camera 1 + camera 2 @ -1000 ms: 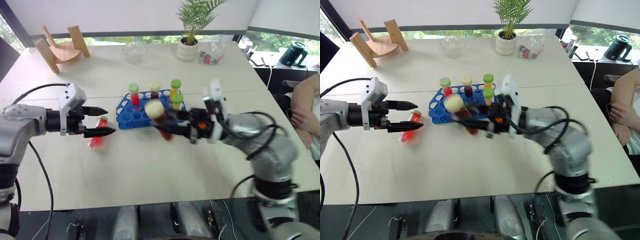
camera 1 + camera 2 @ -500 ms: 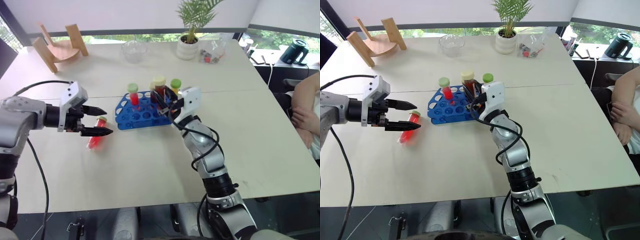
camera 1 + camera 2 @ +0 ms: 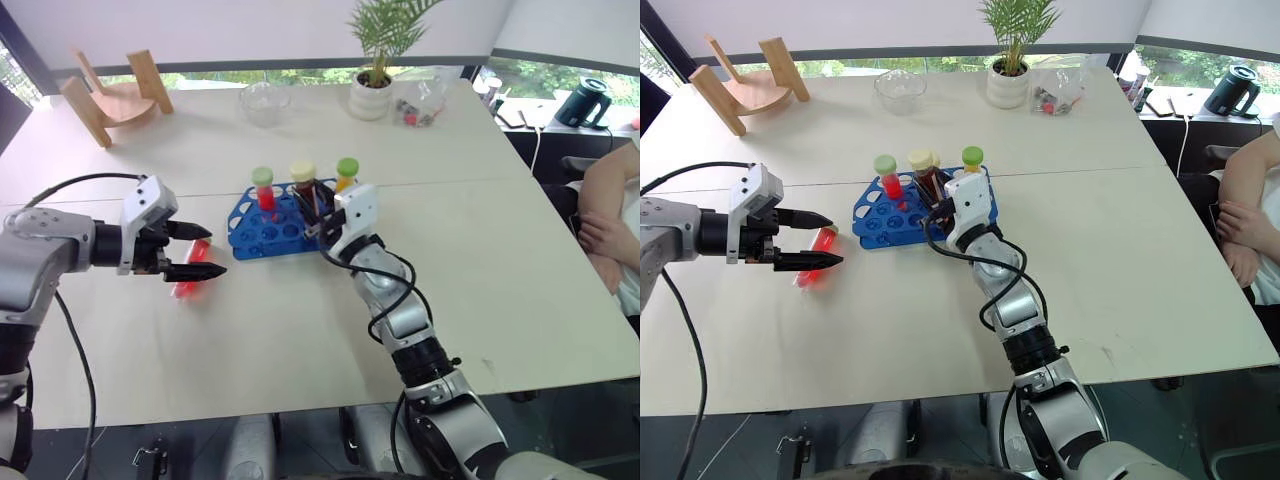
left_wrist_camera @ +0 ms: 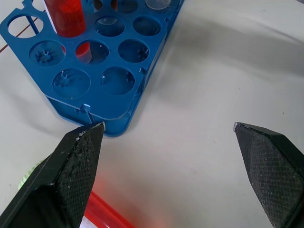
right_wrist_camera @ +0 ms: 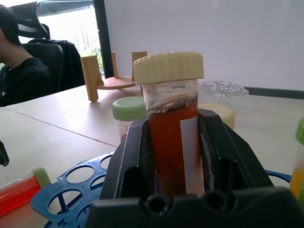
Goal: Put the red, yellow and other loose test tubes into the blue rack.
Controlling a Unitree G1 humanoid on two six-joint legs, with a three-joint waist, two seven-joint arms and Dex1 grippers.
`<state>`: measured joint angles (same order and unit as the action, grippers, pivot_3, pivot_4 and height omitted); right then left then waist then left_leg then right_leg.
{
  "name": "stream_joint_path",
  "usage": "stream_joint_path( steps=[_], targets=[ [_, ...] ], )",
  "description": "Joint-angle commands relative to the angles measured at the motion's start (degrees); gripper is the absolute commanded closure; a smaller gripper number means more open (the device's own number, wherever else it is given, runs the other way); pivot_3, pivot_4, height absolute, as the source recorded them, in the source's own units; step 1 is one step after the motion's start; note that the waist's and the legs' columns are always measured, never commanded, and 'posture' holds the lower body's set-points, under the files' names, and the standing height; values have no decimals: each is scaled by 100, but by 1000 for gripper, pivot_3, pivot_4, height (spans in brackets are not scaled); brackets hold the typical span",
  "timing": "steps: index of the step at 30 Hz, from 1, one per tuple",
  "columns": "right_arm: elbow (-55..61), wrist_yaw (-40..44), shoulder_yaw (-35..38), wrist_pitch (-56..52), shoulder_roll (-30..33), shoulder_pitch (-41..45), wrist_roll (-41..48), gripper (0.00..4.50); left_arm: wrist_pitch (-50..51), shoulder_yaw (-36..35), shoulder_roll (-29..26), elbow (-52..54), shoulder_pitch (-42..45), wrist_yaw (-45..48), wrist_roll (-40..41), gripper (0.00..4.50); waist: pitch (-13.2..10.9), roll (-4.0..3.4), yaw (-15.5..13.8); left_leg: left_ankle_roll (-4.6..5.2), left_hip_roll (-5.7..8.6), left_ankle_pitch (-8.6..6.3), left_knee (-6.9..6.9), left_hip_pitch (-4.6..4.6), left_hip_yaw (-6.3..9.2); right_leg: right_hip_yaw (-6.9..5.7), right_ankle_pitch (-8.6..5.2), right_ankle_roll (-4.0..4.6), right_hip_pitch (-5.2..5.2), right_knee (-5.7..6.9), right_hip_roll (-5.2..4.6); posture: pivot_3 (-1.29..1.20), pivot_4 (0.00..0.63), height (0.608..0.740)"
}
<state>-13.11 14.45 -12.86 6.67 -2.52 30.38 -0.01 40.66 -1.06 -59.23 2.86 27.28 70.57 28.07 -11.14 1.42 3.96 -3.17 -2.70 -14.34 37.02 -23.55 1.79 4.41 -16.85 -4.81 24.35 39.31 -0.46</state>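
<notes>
The right gripper [image 5: 173, 156] clamps the light, slippery cream-capped tube [image 5: 171, 128] mid-barrel; at nine o'clock, the left gripper [image 3: 205, 250] gapes empty.

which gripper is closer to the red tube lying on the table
Left. The left gripper hangs open right over the red tube. The right gripper is off at the blue rack, shut on a cream-capped tube.
</notes>
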Motion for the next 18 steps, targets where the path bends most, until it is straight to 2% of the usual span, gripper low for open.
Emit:
stream_joint_path(
  steps=[1,12,13,15,18],
  targets=[
    [-241,-26,-52,287,-122,89,-101,3617,-28,-235,-36,141,4,-51,50,0,0,0,0,0,0,0,0,0,0,0,0,0,0,0,0,0,150,740],
    [-291,-59,-18,392,-215,10,-96,3617,-63,-228,7,98,-28,-111,60,0,0,0,5,-2,0,1,2,4,-1,1,0,0,-2,6,0,0,150,740],
    [-240,-36,-36,371,-225,-19,-77,2597,-66,-230,17,89,-25,-115,59,0,0,0,5,-2,0,1,2,4,-1,1,0,0,-2,6,0,0,150,740],
    [-154,-16,-63,340,-240,-67,-66,1796,-69,-240,32,81,-23,-119,59,0,0,0,2,-2,0,1,1,5,-1,1,0,0,-2,6,0,0,150,740],
    [84,-39,-93,271,-239,-170,-84,186,-71,-273,67,57,-10,-155,58,0,0,0,3,-2,0,1,0,4,0,1,0,0,-2,6,0,0,150,740]
  ],
)
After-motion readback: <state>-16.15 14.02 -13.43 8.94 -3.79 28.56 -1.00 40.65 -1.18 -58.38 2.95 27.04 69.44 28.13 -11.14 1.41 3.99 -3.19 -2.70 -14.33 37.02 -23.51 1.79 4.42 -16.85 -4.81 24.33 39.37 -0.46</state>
